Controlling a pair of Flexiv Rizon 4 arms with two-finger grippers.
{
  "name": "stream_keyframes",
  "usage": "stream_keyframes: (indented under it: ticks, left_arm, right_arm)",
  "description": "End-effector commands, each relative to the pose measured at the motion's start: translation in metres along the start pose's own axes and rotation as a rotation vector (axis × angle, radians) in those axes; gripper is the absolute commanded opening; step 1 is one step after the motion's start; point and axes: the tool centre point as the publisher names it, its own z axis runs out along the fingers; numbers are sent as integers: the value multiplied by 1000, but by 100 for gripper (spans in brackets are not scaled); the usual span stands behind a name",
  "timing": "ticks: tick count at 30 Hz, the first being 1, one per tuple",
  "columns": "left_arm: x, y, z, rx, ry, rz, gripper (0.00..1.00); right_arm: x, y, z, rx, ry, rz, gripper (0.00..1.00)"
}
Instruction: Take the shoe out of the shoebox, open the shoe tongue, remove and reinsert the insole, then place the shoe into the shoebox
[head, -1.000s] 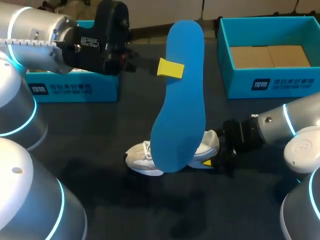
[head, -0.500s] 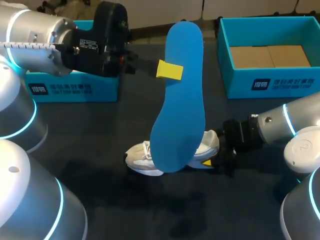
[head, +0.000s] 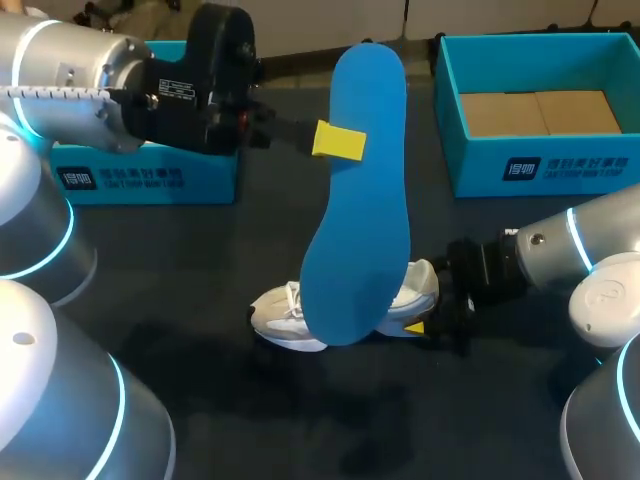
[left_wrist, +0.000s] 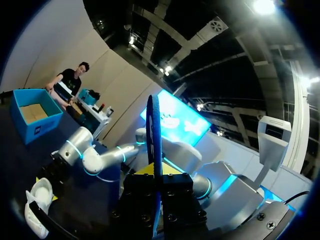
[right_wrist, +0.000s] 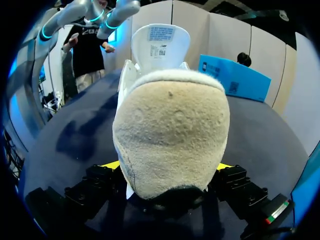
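Note:
My left gripper holds the blue insole upright in the air above the table's middle, shut on its edge. In the left wrist view the insole shows edge-on between the fingers of that gripper. The white shoe lies on the dark table, partly hidden behind the insole, with its heel towards my right arm. My right gripper sits at the heel. In the right wrist view the beige heel of the shoe fills the gap of the open right gripper, and the tongue stands up beyond it.
An open teal shoebox with a cardboard floor stands at the back right. A second teal box stands at the back left, behind my left arm. Dark bare table surrounds the shoe.
The right gripper's fingers have spread slightly at the shoe's heel. The left arm and the insole have barely shifted.

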Motion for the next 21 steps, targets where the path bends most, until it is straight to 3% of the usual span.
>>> stream_keyframes:
  ticks: [1,9,21]
  left_arm:
    - [0,1,0,0,-1,0,0]
    - [0,1,0,0,-1,0,0]
    - [0,1,0,0,-1,0,0]
  right_arm:
    - [4,7,-16,49,3,7,100]
    - [3,17,-32,131,0,19,100]
    - [-3,49,-53,342,-37,36,100]
